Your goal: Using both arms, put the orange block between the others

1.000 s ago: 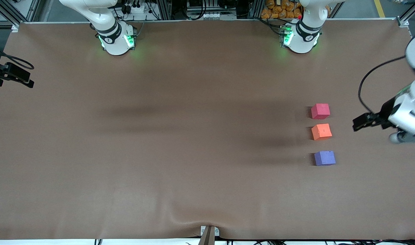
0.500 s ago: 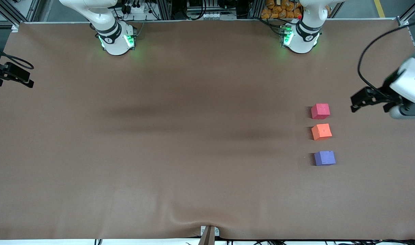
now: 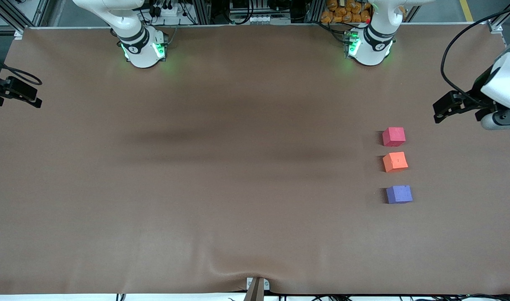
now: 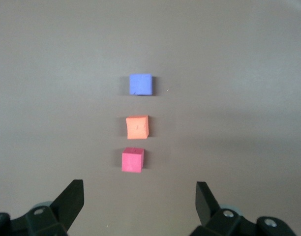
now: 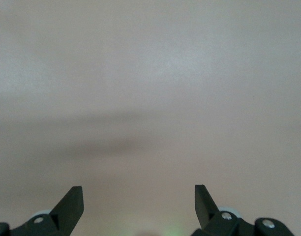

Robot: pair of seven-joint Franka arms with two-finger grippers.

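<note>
Left gripper (image 3: 441, 109), jaws wide and empty, has withdrawn from beside the orange block (image 3: 395, 161) toward the table (image 3: 238, 188) edge. Right gripper (image 5: 139, 204), also wide and empty, waits over bare table well apart from the orange block.

orange block (image 3: 395, 161) sits between pinkish-red cube (image 3: 393, 136) and purple-blue cube (image 3: 399, 194).

- The left arm (image 3: 503, 85) is reaching in from the left arm's end of the table, its white wrist tilting down at the edge of the front view.
- The left gripper (image 4: 139, 201) is hanging in the air with its two black fingers (image 4: 72, 199) spread wide and nothing between them.
- The right gripper (image 5: 138, 202) is hovering at the right arm's end of the table, its fingers (image 5: 71, 200) likewise standing wide apart and gripping nothing.
</note>
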